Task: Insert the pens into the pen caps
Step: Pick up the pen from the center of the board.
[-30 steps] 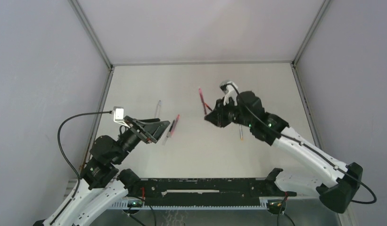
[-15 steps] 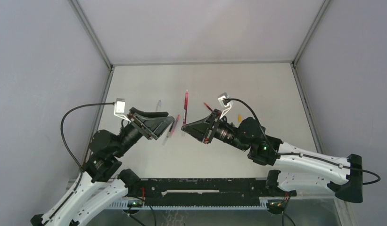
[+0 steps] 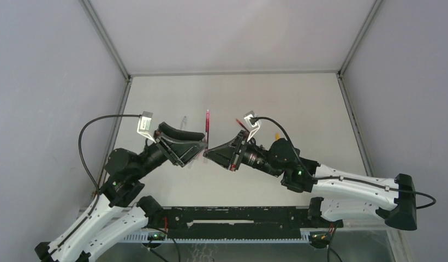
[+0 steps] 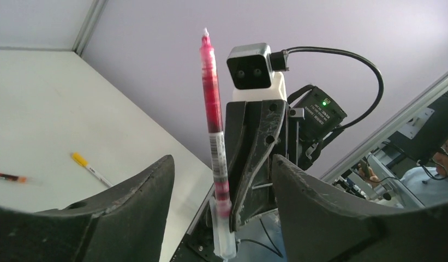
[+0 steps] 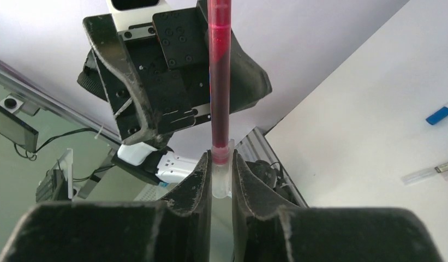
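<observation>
My right gripper (image 3: pixel 207 153) is shut on the clear lower end of a red pen (image 3: pixel 207 121), which stands up from its tips above the table. In the right wrist view the fingers (image 5: pixel 199 180) pinch the clear piece (image 5: pixel 222 183) and the red barrel (image 5: pixel 220 82) rises from it. My left gripper (image 3: pixel 200 145) faces it, open and empty. In the left wrist view (image 4: pixel 221 164) its jaws stand wide on either side of the pen (image 4: pixel 213 120) without touching it. A blue cap (image 5: pixel 438 115) lies on the table.
A yellow-ended pen (image 4: pixel 89 168) and a red-dark pen (image 4: pixel 6 176) lie on the white table (image 3: pixel 298 98). A clear pen (image 3: pixel 184 121) lies behind my left gripper, and another clear barrel (image 5: pixel 429 173) near the blue cap. Grey walls enclose three sides.
My right gripper has carried the red pen left and nearer, turning it upright. My left gripper has risen and moved right until its open jaws flank the pen.
</observation>
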